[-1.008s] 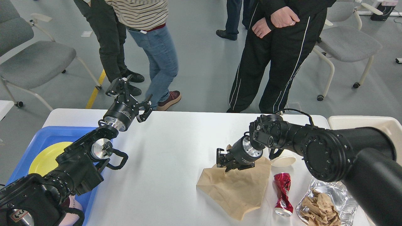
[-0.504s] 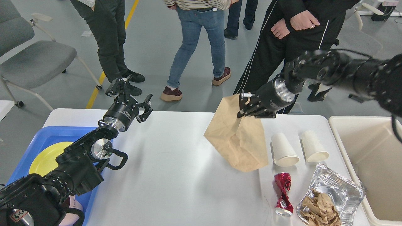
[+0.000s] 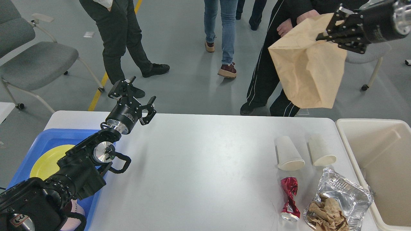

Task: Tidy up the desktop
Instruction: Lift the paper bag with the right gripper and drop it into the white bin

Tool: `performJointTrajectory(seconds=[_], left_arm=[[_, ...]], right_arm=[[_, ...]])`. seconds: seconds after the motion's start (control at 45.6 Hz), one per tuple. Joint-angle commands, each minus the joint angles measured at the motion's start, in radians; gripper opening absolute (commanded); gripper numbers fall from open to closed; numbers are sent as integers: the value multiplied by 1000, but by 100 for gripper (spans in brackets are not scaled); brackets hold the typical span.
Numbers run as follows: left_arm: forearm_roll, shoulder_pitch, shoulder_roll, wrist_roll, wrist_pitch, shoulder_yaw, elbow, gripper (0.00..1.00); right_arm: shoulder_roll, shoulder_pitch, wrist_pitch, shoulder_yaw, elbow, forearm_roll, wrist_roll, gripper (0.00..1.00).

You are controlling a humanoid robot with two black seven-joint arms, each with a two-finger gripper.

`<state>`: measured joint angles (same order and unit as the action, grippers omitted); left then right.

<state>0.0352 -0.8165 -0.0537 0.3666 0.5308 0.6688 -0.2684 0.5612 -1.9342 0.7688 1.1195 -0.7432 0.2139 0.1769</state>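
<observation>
The tabletop [image 3: 192,166] fills the lower view, now bare where the bag [image 3: 308,70] lay a second ago. The right claw [image 3: 332,30], pinched shut on the bag's top edge, has swung it high toward the bin [image 3: 350,128], probably to drop it. The left claw [image 3: 135,99] idles open. Cups [image 3: 289,154], can [image 3: 289,199] and foil tray [image 3: 346,192] remain.

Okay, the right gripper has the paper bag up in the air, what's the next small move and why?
Probably swing the right gripper rightward and toward the robot, over the beige bin. The brown paper bag hangs beyond the desktop's far edge, not above the bin's opening.
</observation>
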Motion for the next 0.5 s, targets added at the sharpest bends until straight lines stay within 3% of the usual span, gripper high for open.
performJointTrajectory(seconds=[0.0,0.219,0.482], left_arm=[[0,0,0,0,2,0,0,96],[-1,0,0,0,2,0,-2,96],[0,0,0,0,2,0,0,96]], right_arm=[[112,112,-123,5,39,-5,-1,0],[252,331,-364,-3,74,-5,1,0],[243,699,-528,-69,182,2,3,0]])
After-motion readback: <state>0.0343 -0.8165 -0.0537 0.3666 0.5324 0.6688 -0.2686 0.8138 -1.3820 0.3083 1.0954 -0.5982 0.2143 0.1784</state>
